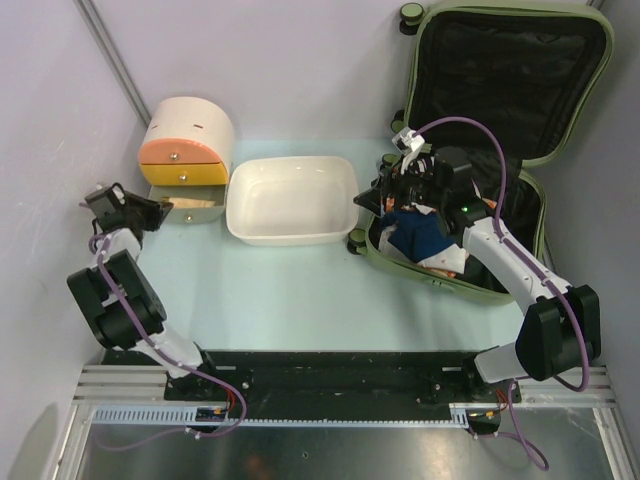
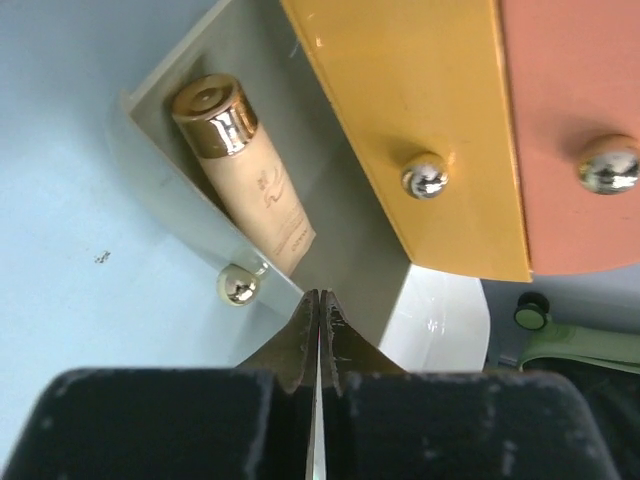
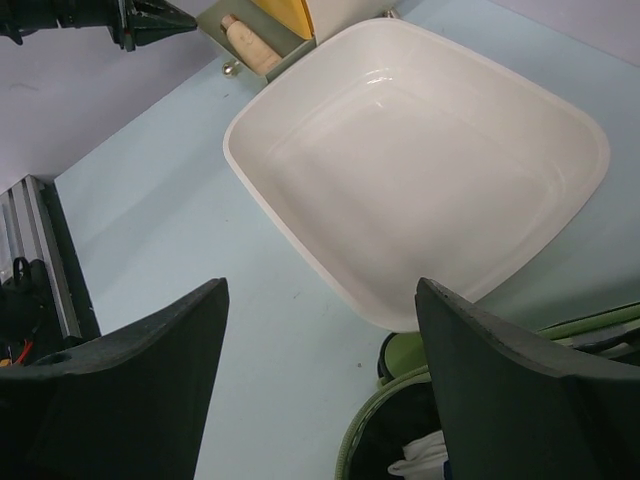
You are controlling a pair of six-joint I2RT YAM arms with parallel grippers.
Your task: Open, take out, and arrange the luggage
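At the right of the table, seen from above, the luggage [image 1: 500, 80] lay open, its black-lined lid propped against the back wall and its lower half holding dark blue cloth [image 1: 415, 232] and pale items. The right arm stretched forward from its base across that lower half, and the right gripper [image 1: 385, 195] hung over the case's left edge beside a white tub [image 1: 285, 238]. The left arm was folded back on itself at the far left, with the left gripper [image 1: 155, 212] just beside the pulled-out bottom drawer [image 1: 200, 212] of a round drawer box [image 1: 190, 125].

From the left wrist, the fingers [image 2: 305, 340] were pressed flat together, clasping nothing. Their tips pointed at the grey drawer, where a cream bottle [image 2: 245, 175] with a gold cap lay at a slant. Yellow and orange drawer fronts sat closed to the right.

From the right wrist, the two black fingers [image 3: 130, 380] stood spread wide, nothing between them, poised above the tub's near rim. A green corner of the luggage showed at the lower right.
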